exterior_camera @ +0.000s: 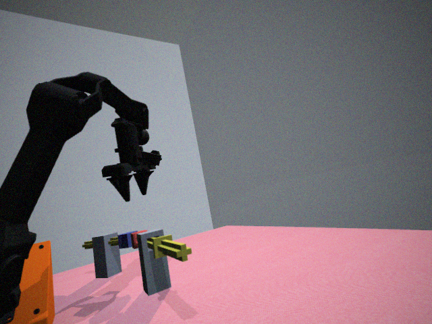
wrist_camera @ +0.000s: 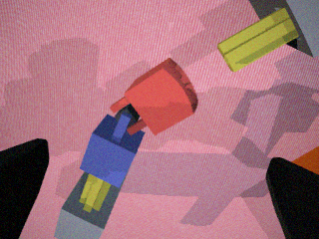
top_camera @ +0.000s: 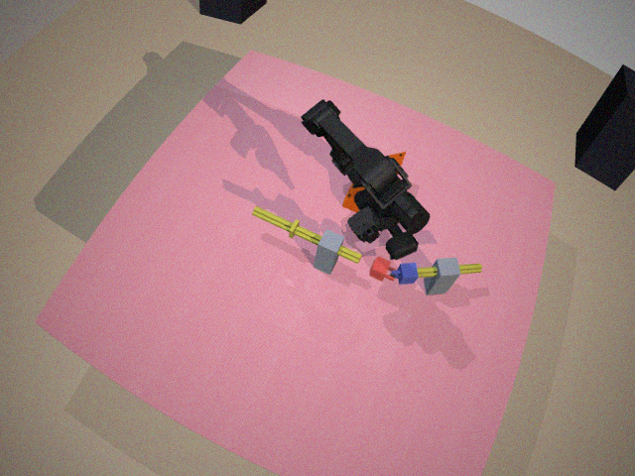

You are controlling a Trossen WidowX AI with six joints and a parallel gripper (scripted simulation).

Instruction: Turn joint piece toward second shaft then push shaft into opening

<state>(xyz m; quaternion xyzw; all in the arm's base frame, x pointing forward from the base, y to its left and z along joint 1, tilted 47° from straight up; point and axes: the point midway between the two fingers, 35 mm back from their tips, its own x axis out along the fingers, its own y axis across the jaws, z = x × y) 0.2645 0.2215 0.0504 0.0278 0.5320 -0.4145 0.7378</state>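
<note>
My gripper [exterior_camera: 136, 197] [wrist_camera: 161, 161] is open and empty, raised above the shafts. The red joint piece [top_camera: 380, 268] [wrist_camera: 161, 102] is hinged to the blue piece [top_camera: 407, 273] [wrist_camera: 109, 155] on the first shaft [top_camera: 470, 268]; its opening faces the near end of the second shaft [top_camera: 274, 218] [exterior_camera: 173, 250] [wrist_camera: 259, 40] and looks about in line with it. A gap separates them. The second shaft passes through its grey block [top_camera: 326, 256] [exterior_camera: 159, 272], with its yellow collar [top_camera: 294, 228] well outside the block. The inside of the opening is mostly hidden.
The first shaft's grey block [top_camera: 441, 279] [exterior_camera: 101, 258] stands beyond the blue piece. The orange base [top_camera: 352, 199] [exterior_camera: 38, 279] is beside the shafts. The pink mat [top_camera: 230, 358] lies under everything. Black boxes [top_camera: 605, 133] stand off the mat.
</note>
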